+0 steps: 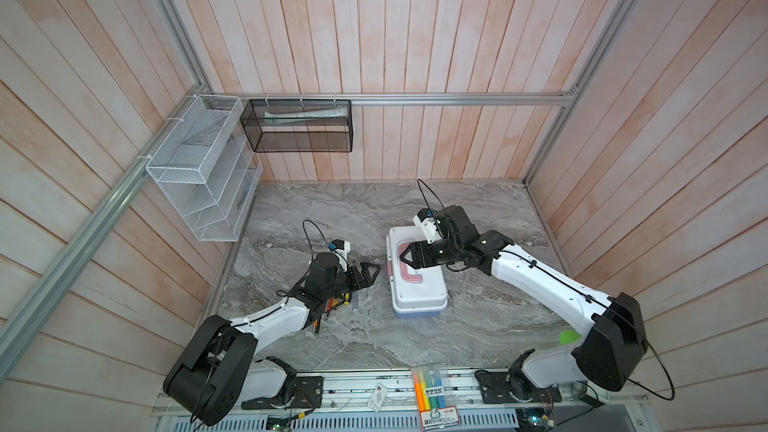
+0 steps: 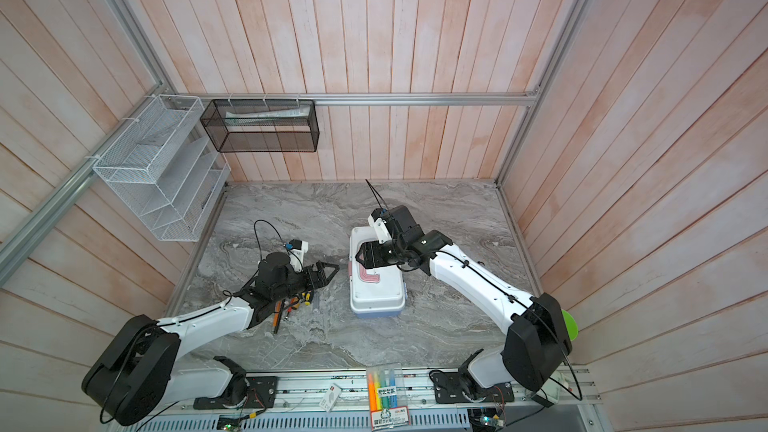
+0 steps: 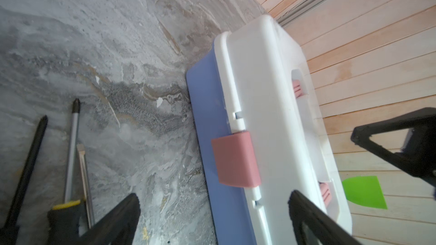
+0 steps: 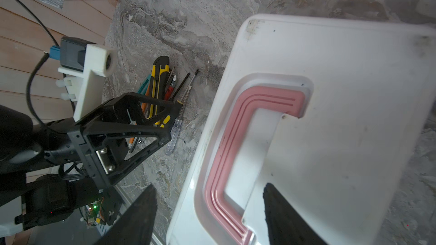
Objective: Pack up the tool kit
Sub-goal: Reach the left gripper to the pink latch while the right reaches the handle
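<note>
Right arm (image 1: 540,280) bent, end effector (image 1: 402,258) above case (image 1: 419,297)

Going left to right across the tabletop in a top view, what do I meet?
Loose hand tools → open left gripper → tool kit case → green object.

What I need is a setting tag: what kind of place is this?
Probably a purpose-built robot test cell, not a workshop: left arm and right arm mounted on a rail, plank walls in an aluminium frame around a marble-pattern tabletop, and a white mesh rack hung from that frame.
</note>
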You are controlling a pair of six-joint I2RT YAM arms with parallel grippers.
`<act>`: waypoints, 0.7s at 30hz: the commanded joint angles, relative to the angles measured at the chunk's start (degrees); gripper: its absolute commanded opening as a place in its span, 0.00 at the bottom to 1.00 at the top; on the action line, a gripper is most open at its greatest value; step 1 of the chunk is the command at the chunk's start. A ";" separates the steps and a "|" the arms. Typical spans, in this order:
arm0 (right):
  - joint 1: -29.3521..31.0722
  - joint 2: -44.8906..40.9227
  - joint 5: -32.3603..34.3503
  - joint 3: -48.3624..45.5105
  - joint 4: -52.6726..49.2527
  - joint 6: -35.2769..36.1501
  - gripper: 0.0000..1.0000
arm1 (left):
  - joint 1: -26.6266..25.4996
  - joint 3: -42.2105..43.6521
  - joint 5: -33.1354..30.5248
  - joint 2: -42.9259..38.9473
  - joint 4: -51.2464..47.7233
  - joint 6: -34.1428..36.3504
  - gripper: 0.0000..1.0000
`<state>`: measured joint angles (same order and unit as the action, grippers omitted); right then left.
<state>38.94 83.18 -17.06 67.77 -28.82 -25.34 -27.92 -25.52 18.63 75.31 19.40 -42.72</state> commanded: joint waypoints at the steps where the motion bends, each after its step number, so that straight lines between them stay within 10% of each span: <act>1: 0.80 1.93 -2.40 0.93 2.01 -2.60 0.70 | -0.50 0.96 -2.66 0.71 2.36 -1.38 1.00; 21: 3.25 9.27 1.15 2.81 3.29 -5.90 0.71 | -2.73 -1.06 -3.51 4.61 4.85 1.22 1.00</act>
<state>41.91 91.13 -17.19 69.38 -26.41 -29.87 -30.22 -24.80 15.75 79.09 22.55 -42.65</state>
